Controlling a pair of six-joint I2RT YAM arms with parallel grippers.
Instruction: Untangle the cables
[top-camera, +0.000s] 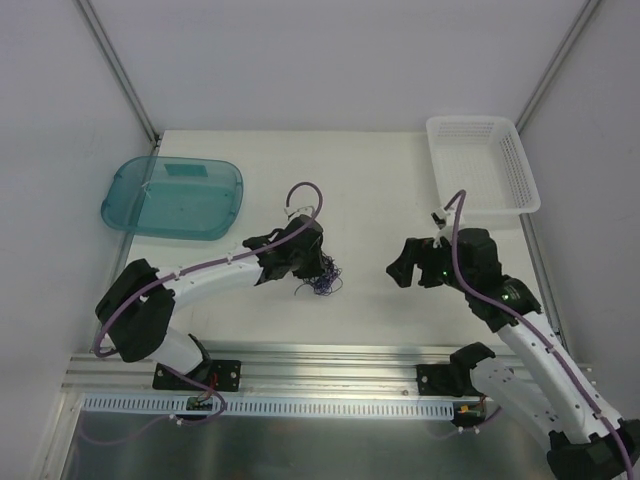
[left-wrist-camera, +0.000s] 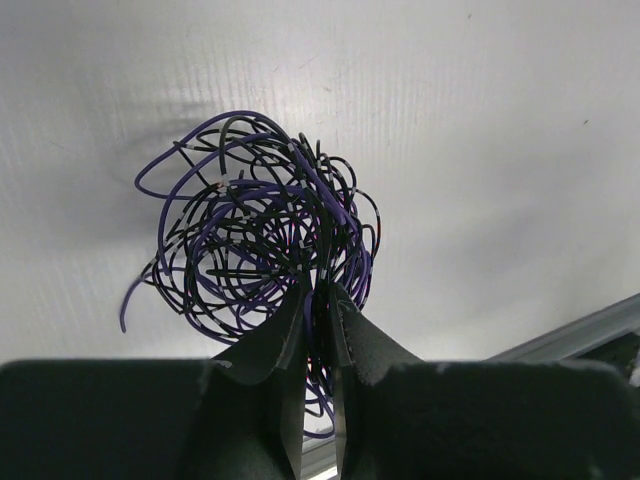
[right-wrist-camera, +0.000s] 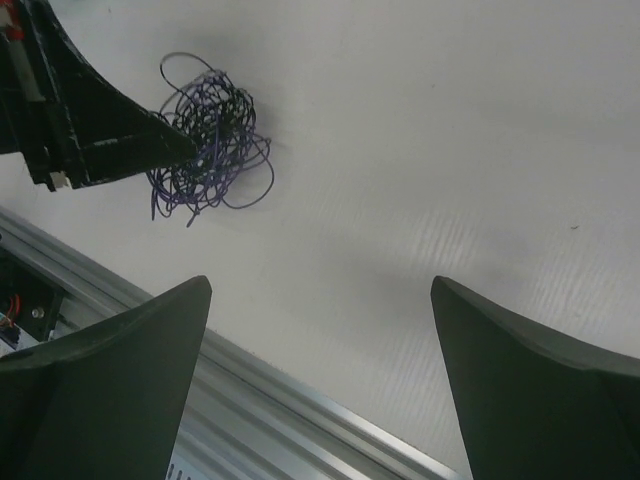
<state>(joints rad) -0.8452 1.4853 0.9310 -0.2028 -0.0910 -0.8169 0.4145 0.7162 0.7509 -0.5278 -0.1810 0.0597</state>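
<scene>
The cables (top-camera: 322, 278) are one tangled ball of thin purple and black wires on the white table, just right of my left gripper (top-camera: 312, 262). In the left wrist view the ball (left-wrist-camera: 255, 225) fills the middle, and my left gripper (left-wrist-camera: 318, 290) is shut on several strands at its near edge. In the right wrist view the ball (right-wrist-camera: 205, 145) lies at the upper left with the left gripper's fingertips (right-wrist-camera: 165, 145) in it. My right gripper (right-wrist-camera: 320, 285) is wide open and empty, hovering right of the ball (top-camera: 400, 270).
A teal tray (top-camera: 172, 196) lies at the back left. A white mesh basket (top-camera: 484, 166) stands at the back right. The table's aluminium front rail (top-camera: 330, 358) runs close below both grippers.
</scene>
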